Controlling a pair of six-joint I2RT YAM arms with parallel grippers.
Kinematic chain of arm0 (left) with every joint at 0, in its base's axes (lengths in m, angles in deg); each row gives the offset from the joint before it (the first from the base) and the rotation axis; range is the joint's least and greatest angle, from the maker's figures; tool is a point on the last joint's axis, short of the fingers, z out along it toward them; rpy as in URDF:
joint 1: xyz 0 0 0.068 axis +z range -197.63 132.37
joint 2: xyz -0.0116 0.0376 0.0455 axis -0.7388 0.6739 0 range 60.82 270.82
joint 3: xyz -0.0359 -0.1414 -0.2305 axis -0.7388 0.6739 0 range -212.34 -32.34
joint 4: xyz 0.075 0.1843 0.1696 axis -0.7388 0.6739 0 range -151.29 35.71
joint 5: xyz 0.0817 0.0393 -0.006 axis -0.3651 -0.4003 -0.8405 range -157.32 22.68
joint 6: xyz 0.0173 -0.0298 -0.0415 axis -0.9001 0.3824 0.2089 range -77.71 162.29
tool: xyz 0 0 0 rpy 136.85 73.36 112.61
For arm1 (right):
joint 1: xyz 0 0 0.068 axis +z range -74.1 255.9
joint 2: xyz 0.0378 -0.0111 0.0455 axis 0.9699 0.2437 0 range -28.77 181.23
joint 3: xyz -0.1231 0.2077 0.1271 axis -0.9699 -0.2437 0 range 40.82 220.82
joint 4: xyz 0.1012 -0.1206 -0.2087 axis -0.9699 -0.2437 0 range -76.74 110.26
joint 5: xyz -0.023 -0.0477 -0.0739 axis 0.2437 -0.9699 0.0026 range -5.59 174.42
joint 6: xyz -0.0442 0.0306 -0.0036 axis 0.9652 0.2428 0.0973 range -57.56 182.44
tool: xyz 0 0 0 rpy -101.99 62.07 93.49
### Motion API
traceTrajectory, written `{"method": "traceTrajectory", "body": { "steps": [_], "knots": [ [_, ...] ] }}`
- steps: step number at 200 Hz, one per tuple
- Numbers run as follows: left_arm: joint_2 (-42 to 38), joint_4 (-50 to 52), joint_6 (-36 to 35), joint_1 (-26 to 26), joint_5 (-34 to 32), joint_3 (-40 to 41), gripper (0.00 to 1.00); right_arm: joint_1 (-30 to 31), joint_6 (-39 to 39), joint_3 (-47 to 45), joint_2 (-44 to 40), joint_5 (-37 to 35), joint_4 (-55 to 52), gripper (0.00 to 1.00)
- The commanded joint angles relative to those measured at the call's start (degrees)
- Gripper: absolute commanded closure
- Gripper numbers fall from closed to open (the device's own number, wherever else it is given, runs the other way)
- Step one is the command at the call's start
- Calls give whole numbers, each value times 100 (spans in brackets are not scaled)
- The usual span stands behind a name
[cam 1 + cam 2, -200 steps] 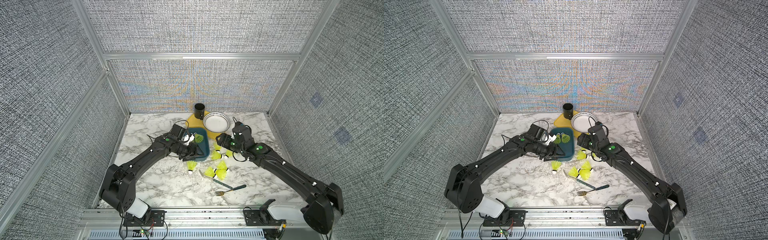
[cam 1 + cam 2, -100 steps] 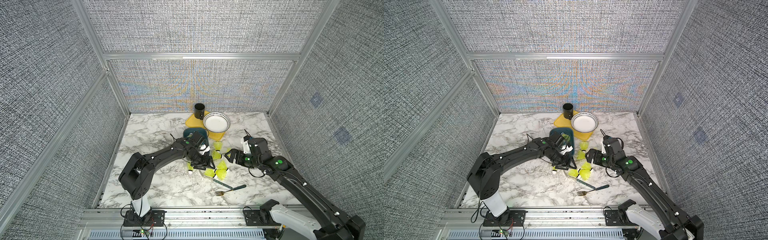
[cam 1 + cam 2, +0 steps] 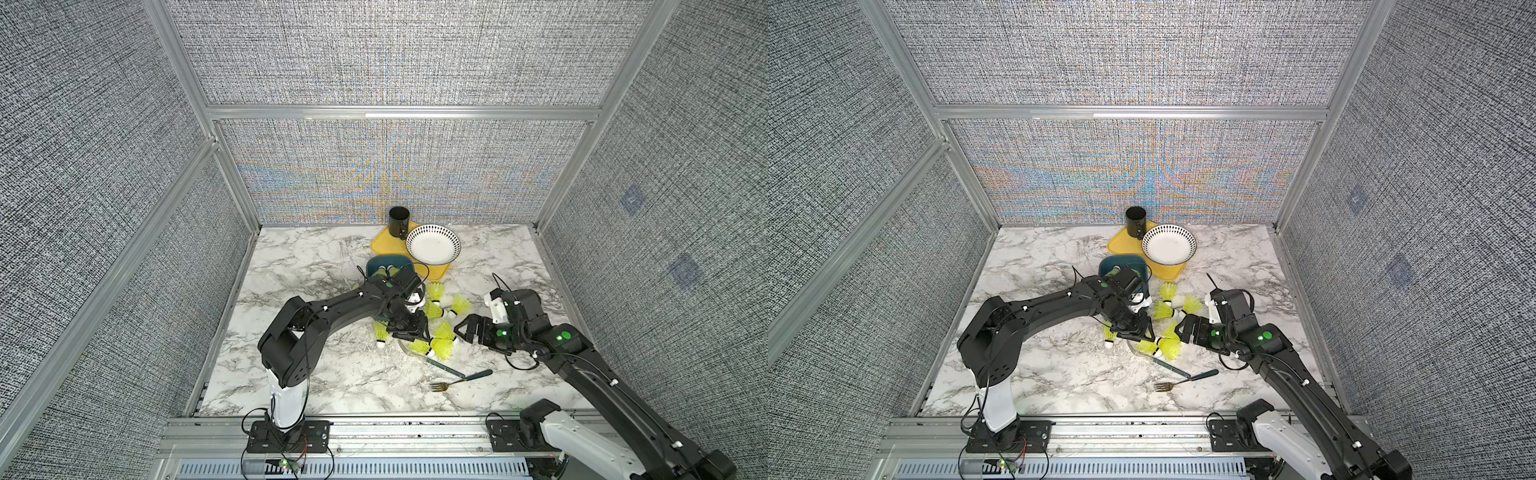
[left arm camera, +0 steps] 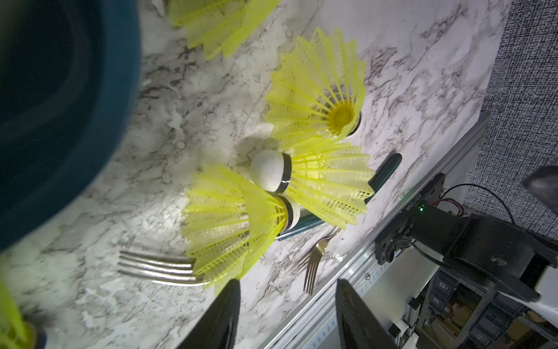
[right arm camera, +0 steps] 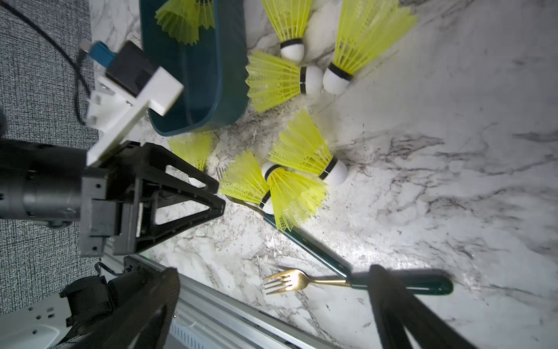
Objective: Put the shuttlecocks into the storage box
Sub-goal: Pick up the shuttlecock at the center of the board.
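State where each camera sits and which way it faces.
Top views: high in front, looking down on the table; both arms show.
Left wrist: behind the left gripper, facing shuttlecocks; its jaws show.
Right wrist: behind the right gripper, facing the storage box; its jaws and the left gripper show.
Shared: both wrists see the gold fork.

In both top views, near part of the storage box [image 3: 388,260] [image 3: 1121,260] hidden behind the left arm's wrist; contents too small to count. In the left wrist view, storage box [image 4: 99,145] blurred and cut off by the edge. Among the shuttlecocks, cropped by edges: one shuttlecock [image 4: 217,24] and a corner shuttlecock [image 4: 10,317] in the left wrist view, a boxed shuttlecock [image 5: 184,21] in the right wrist view. Handle of the silver fork [image 4: 157,269] partly hidden under a yellow skirt. Of the left end effector [image 4: 287,290], fingertips alone in frame. Of the right end effector [image 5: 274,272], fingers blurred and cropped, one crossing the handle of the gold fork [image 5: 290,281].
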Motion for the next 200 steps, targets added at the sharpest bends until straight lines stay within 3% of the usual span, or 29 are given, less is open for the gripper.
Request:
{"method": "traceTrajectory", "body": {
  "steps": [1,38,94,169,200],
  "knots": [
    [-140,140,-144,-2,-210,-53,45,-20,28,-15,-76,228,-120,2],
    [-278,371,-296,-9,-448,-120,42,-90,61,-15,-96,266,-135,2],
    [251,598,-608,-11,-318,-532,43,-122,96,-33,-97,434,-93,2],
    [639,651,-837,-4,-167,-730,52,-125,86,-3,-28,517,-85,2],
    [804,640,-862,-11,-75,-757,62,-138,104,15,18,526,-63,2]
  ]
}}
